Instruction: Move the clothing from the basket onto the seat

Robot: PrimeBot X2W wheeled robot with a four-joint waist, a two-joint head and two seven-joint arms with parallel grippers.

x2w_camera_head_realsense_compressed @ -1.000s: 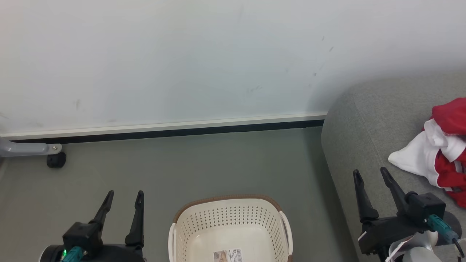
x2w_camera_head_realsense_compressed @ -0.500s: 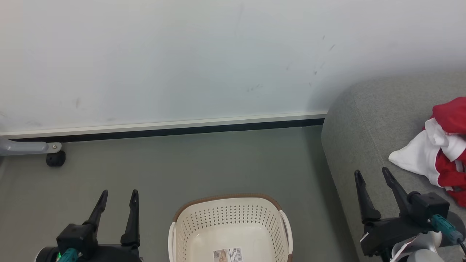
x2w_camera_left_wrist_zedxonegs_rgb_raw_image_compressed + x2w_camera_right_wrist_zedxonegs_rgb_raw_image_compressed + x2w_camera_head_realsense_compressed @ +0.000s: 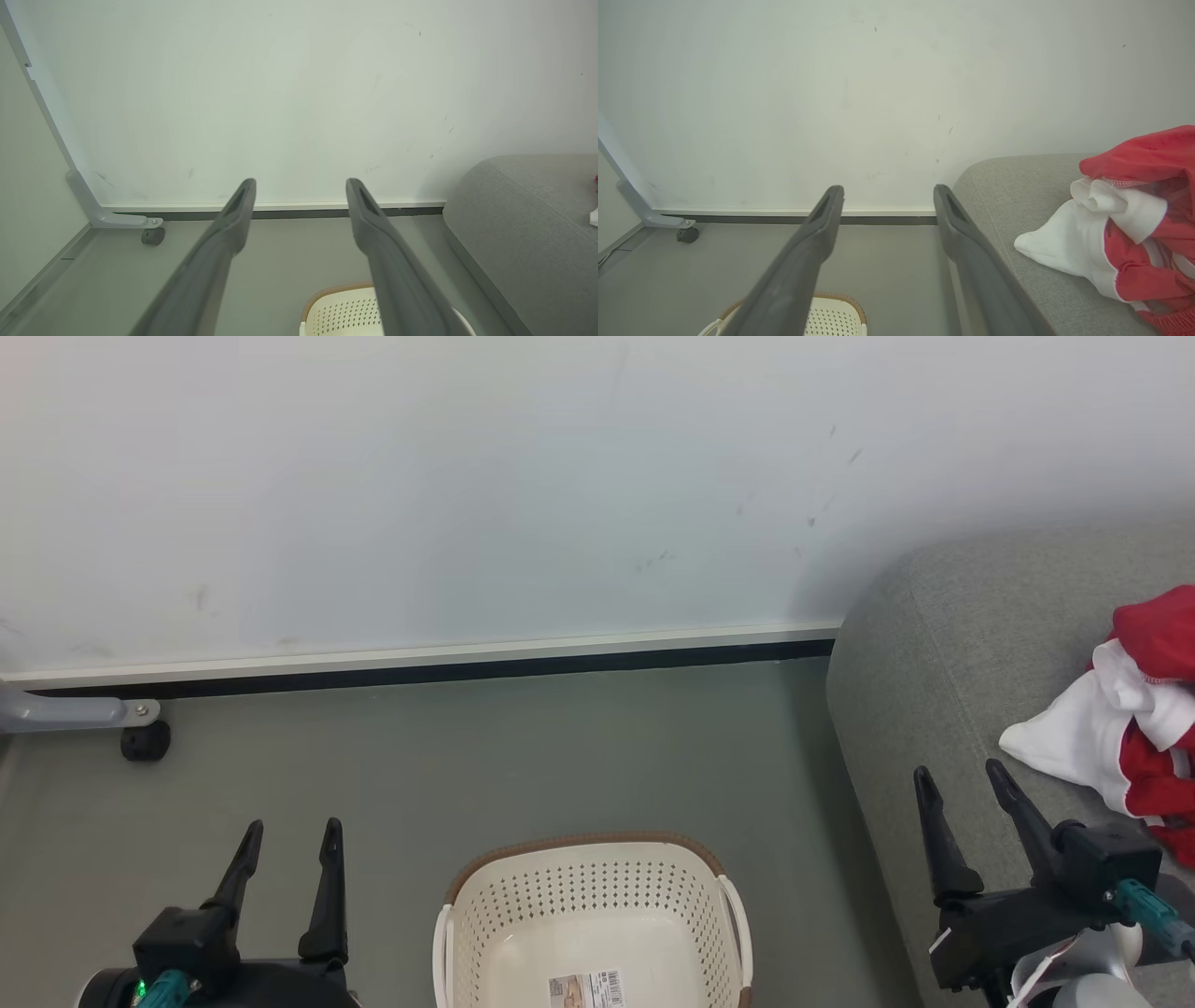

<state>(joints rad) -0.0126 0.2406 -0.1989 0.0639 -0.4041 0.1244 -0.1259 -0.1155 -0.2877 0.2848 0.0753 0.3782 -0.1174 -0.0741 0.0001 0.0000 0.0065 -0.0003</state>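
Two pairs of fingers stand apart in the head view: left gripper [image 3: 291,825] beside the basket [image 3: 579,841], right gripper [image 3: 959,767] over the seat [image 3: 934,644], which bears the clothing [image 3: 1102,733]. Left wrist view: fingers parted. Right wrist view: likewise, clothing heaped on the seat

Both jaws are pairs of long, tapering black fingers [image 3: 329,896] on blocky black housings [image 3: 999,933], each with a teal cable plug [image 3: 1141,903], and a green light [image 3: 141,988] marks the left.

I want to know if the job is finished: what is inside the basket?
Inside the basket, a printed label sits on its bottom; no garment in the part seen. Its near end lies past the picture's edge. The clothing lies on the seat.
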